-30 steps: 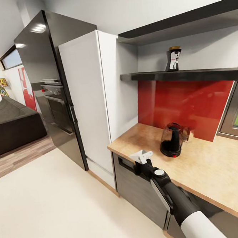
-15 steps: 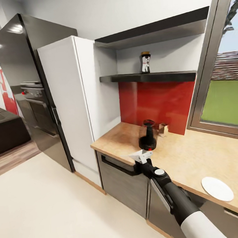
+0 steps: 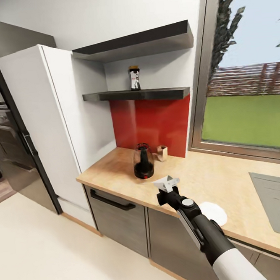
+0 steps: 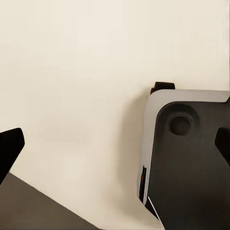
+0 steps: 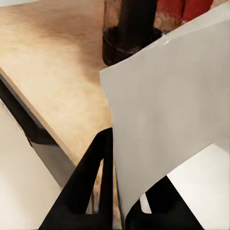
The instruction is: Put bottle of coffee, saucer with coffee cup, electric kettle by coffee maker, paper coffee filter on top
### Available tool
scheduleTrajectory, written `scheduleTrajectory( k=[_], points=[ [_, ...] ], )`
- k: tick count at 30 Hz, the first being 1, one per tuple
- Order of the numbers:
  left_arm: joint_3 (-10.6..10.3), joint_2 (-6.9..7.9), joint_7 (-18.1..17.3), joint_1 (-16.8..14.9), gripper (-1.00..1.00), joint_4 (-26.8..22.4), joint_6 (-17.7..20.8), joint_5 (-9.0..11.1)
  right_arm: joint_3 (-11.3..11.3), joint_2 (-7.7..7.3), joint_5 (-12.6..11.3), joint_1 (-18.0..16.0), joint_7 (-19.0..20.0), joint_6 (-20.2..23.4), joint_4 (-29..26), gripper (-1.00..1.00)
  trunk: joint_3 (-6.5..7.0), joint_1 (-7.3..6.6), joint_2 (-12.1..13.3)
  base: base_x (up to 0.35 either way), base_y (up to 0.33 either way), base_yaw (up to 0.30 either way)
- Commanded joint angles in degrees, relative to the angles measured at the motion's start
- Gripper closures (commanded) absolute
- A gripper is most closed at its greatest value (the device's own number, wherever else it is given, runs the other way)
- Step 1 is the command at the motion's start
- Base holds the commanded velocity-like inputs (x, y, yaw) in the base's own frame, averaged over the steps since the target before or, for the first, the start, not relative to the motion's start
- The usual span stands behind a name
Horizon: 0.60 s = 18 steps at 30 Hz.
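Observation:
My right gripper (image 3: 166, 187) is shut on the white paper coffee filter (image 3: 166, 182), held above the countertop's (image 3: 113, 175) front edge. In the right wrist view the filter (image 5: 177, 110) hangs between the black fingers (image 5: 98, 167), with the electric kettle (image 5: 132, 28) just beyond. The squat dark kettle (image 3: 143, 161) stands on the countertop before the red backsplash. The bottle of coffee (image 3: 134, 78) stands on the thin kitchen shelf (image 3: 145, 94). The saucer (image 3: 216, 212) lies near the counter's front edge, partly behind my right arm. My left gripper (image 4: 116, 146) is open over the floor. The coffee maker and cup are out of view.
A small beige object (image 3: 162, 153) sits right of the kettle. A thicker dark board (image 3: 136, 41) hangs above the shelf. A tall white cabinet (image 3: 41, 122) bounds the counter's left end. A grey sink (image 3: 276, 201) and a window (image 3: 247, 106) are at the right.
The whole picture has slid left, so the camera has swung right along the counter. The sink has come into view. The right gripper still holds the filter.

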Motion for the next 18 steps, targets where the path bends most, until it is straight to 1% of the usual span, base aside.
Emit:
scheduleTrajectory(
  k=[1,9,10,18],
  points=[
    [0.3,0.01,0.0,0.0,-1.00,0.0,-0.2,0.0,0.0,0.02,-0.1,0.0,0.2,0.3,0.0,1.00,-0.02,0.03,-0.1,0.000,-0.272,-0.286],
    [0.2,0.01,0.0,0.0,-1.00,0.0,-0.2,0.1,-0.1,0.02,-0.1,0.0,0.2,0.3,-0.5,1.00,0.24,0.03,-0.1,0.000,-0.274,-0.286],
    [0.2,0.01,0.0,0.0,-1.00,0.0,-0.3,0.1,0.0,0.02,0.0,0.0,0.1,0.3,-1.6,1.00,0.24,0.03,-0.1,0.000,-0.090,-0.061],
    [0.2,0.01,0.0,0.0,-1.00,0.0,-0.3,0.0,0.0,0.02,-0.1,0.0,0.1,0.3,-2.7,1.00,0.25,0.03,-0.1,0.000,-0.010,-0.007]
  ],
)
